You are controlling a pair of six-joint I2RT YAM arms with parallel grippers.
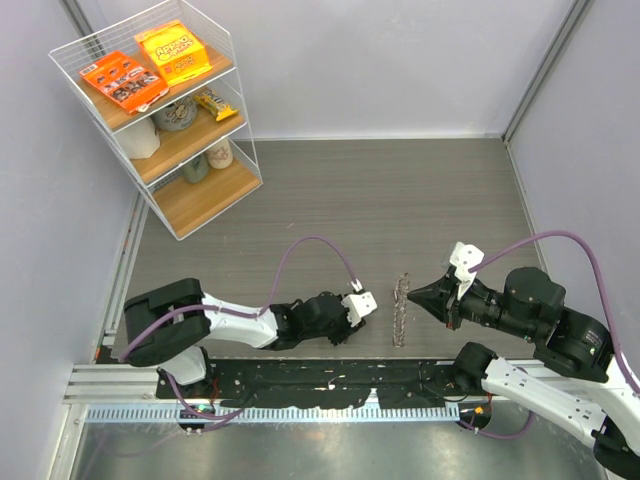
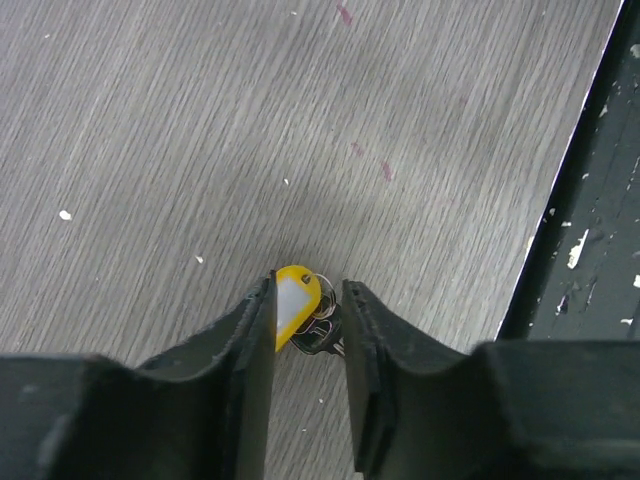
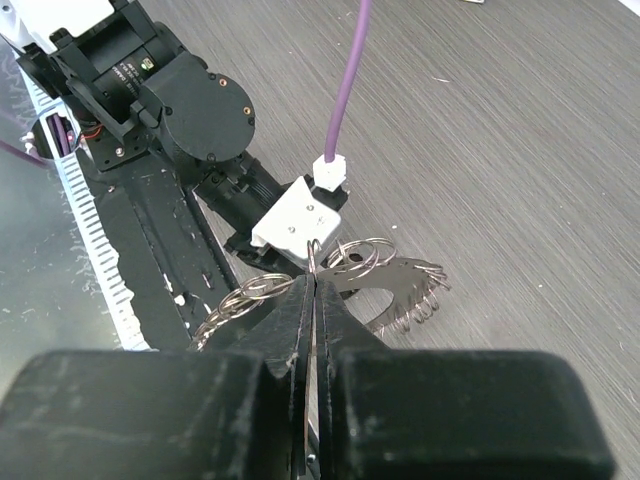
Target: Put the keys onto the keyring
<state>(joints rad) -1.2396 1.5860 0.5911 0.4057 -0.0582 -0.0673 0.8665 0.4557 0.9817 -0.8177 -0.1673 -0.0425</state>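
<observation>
1. My right gripper [image 3: 314, 285] is pinched together on the rim of the keyring [image 3: 392, 283]. It holds the keyring on edge over the table [image 2: 200, 120], so the wide hole faces sideways, toward my other arm.
2. My left gripper [image 2: 309, 282] sits low at the table, just left of the keyring. Its fingers are parted by a narrow gap.
3. The yellow key [image 2: 296, 303] lies on the table, seen in that gap. It rests there between the open fingers, so nothing clamps it.
4. A small silvery cluster [image 2: 322, 335] lies just beside the yellow key. I cannot tell whether it is the second key.
5. I judge that neither key is on the keyring yet; both lie to its left, near it but apart.
6. The loose key probably needs a fresh, firmer pinch before threading. The floppy keyring may sag or swing if nudged.
</observation>
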